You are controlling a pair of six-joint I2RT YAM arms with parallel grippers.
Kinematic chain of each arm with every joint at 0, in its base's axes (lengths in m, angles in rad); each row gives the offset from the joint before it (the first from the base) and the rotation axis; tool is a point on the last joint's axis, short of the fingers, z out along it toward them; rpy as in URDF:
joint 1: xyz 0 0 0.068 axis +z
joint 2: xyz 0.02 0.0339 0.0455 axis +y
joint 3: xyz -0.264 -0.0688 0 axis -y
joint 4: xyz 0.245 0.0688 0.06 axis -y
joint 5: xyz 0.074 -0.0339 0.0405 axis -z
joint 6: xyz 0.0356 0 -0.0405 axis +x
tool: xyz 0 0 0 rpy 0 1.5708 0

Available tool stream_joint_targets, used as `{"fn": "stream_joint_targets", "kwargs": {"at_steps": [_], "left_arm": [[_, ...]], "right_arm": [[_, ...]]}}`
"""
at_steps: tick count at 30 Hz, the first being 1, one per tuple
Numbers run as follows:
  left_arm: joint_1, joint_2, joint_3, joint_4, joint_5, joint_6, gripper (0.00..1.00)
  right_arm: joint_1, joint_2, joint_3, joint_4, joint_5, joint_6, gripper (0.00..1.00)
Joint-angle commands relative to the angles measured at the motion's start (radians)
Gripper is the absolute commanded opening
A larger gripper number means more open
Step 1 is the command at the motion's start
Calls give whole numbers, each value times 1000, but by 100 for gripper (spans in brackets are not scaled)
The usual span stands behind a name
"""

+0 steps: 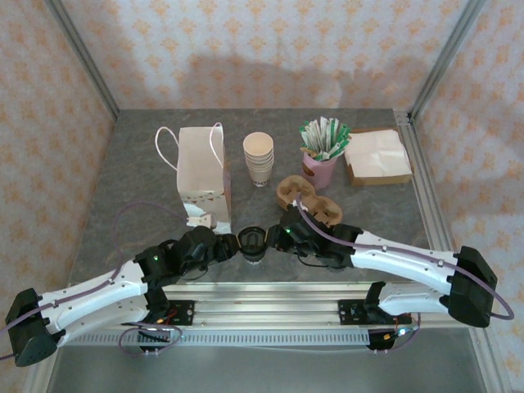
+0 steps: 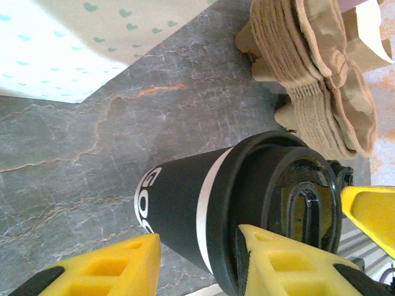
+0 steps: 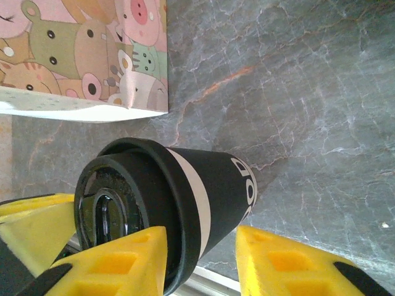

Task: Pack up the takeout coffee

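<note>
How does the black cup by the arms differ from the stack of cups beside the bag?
The black cup is dark with a white band; the stack of cups is cream. The black cup is single and capped with a lid; the stack of cups is nested and open-topped. The black cup sits nearer the arms, the stack farther back. Both stand upright on the table.

We see a black coffee cup (image 2: pixel 179 209) with a white band, white lettering and a black lid (image 2: pixel 259 185). The counter (image 2: pixel 74 185) is grey marble with rusty veins. At the upper left of the right wrist view, the paper bag (image 3: pixel 80 55) shows pastel cartoon animals in pink, green and tan on white. The cardboard carriers (image 2: pixel 321 80) are brown. The jaws of the left gripper (image 2: pixel 197 262) are yellow.
</note>
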Motion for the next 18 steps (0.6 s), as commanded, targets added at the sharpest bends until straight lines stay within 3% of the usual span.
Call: {"fn": "stream_joint_targets", "kwargs": {"at_steps": [1, 18], "left_arm": [[-6, 1, -15, 28, -7, -21, 37], [-7, 46, -36, 34, -20, -15, 30]], "right_arm": [[-5, 8, -17, 34, -13, -6, 33], [-5, 43, -59, 80, -17, 19, 31]]}}
